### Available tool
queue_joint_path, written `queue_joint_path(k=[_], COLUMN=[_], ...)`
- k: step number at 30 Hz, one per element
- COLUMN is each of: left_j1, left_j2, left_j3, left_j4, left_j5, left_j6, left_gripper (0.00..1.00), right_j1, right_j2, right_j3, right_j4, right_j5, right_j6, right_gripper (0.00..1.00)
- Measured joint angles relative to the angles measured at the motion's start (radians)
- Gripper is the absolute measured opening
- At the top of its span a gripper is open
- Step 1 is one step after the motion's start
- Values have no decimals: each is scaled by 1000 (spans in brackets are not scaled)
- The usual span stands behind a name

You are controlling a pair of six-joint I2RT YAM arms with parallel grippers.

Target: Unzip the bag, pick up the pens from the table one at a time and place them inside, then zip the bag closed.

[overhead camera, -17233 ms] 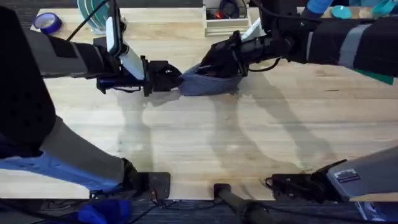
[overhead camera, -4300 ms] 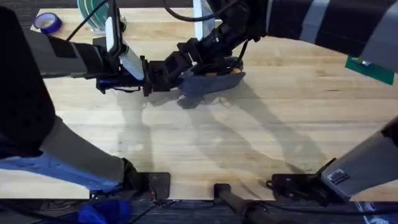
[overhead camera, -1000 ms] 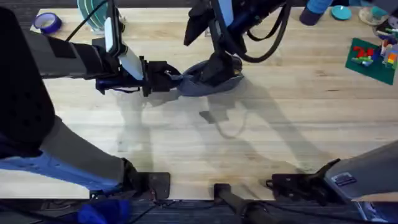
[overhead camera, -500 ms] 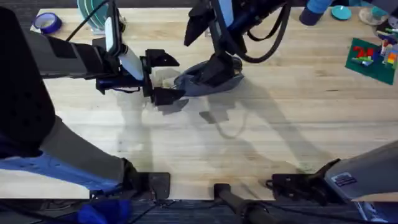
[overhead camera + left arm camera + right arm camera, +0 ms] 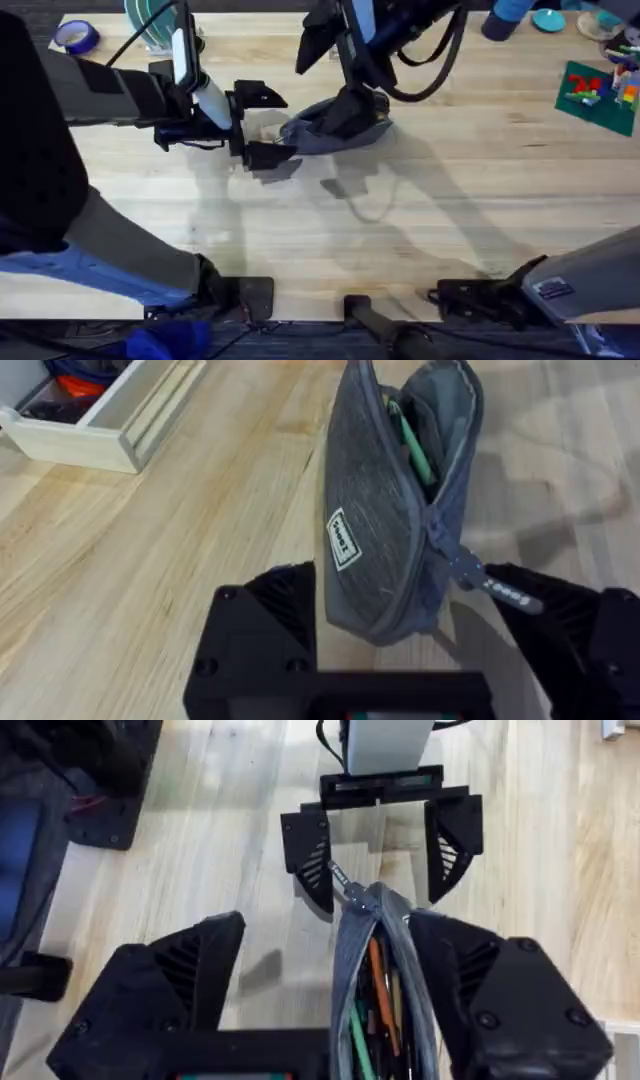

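1. The bag (image 5: 335, 125) sits on the far middle of the counter (image 5: 450, 220), its mouth partly unzipped with pens (image 5: 380, 982) showing inside; the zipper pull (image 5: 470, 574) hangs at its left end.
2. The left gripper (image 5: 262, 126) stands with fingers spread wide, just left of the bag and holding nothing. If it closes now it may pinch fabric instead of the pull, and the zipper would likely jam.
3. The right gripper (image 5: 330, 995) hangs open above the bag, clear of the fabric. With no hold, a tug on the zipper would probably drag the bag sideways.
4. Pens standing high in the mouth could catch the slider.
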Motion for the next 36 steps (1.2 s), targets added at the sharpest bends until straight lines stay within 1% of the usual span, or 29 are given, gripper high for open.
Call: queue_joint_path(k=[3, 7, 11, 14, 17, 19, 24, 30, 33, 36], left_j1=[13, 51, 92, 121, 162, 193, 274, 362, 387, 391], left_j2=[0, 0, 0, 0, 0, 0, -3, -47, -53, -53], left_j3=[0, 0, 0, 0, 0, 0, 0, 0, 0, 0], left_j4=[-25, -100, -203, -285, -353, -377, -412, -437, -460, -468], left_j5=[-5, -18, -23, -26, -37, -52, -81, -95, -98, -110], left_j6=[24, 84, 169, 248, 332, 369, 424, 483, 498, 506], left_gripper=[995, 995, 994, 995, 995, 995, 995, 995, 995, 995], right_j1=[0, 0, 0, 0, 0, 0, 10, 61, 86, 106], right_j2=[0, 0, 0, 0, 0, 0, 0, 0, 0, 6], right_j3=[0, 0, 0, 0, 0, 0, 0, 0, 0, 0], right_j4=[0, 0, 0, 0, -6, -7, -13, -5, 8, 29], right_j5=[0, 0, 0, 0, 0, 0, 0, 0, 20, 59], right_j6=[0, -3, -3, -3, -3, -4, -2, -13, -38, -67], right_gripper=[997, 997, 997, 997, 997, 997, 997, 997, 997, 997])
